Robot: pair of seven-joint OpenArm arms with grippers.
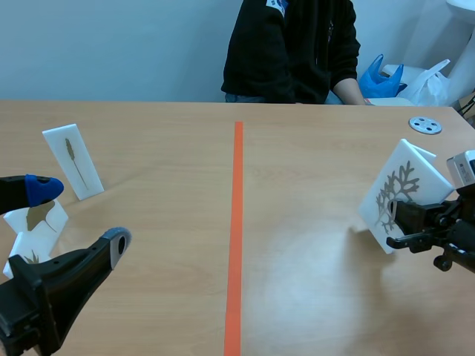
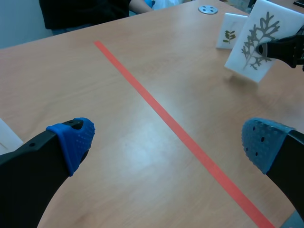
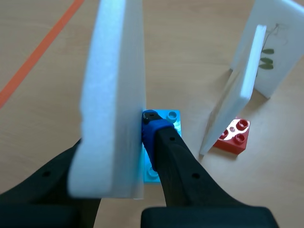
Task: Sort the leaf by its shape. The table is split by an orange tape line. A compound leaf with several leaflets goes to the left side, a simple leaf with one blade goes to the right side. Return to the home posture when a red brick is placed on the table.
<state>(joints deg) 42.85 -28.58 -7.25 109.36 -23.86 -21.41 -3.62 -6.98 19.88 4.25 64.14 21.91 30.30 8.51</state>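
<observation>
White foam card with branching grey leaf (image 1: 407, 178) is gripped by the right claw (image 1: 393, 226), right of the orange tape line (image 1: 236, 222).
Left claw (image 2: 168, 140) is released; carriage across the line to the left side is judged next.

open tabletop (image 1: 312, 259) along tape line (image 1: 236, 222), cards (image 1: 73, 159) standing far left, gripped leaf card (image 1: 401, 189) right

Person (image 1: 293, 48), black top, was seated at 12 o'clock. Blue bag (image 1: 378, 78) and grey holed disc (image 1: 425, 125) were noted toward 2 o'clock.
</observation>
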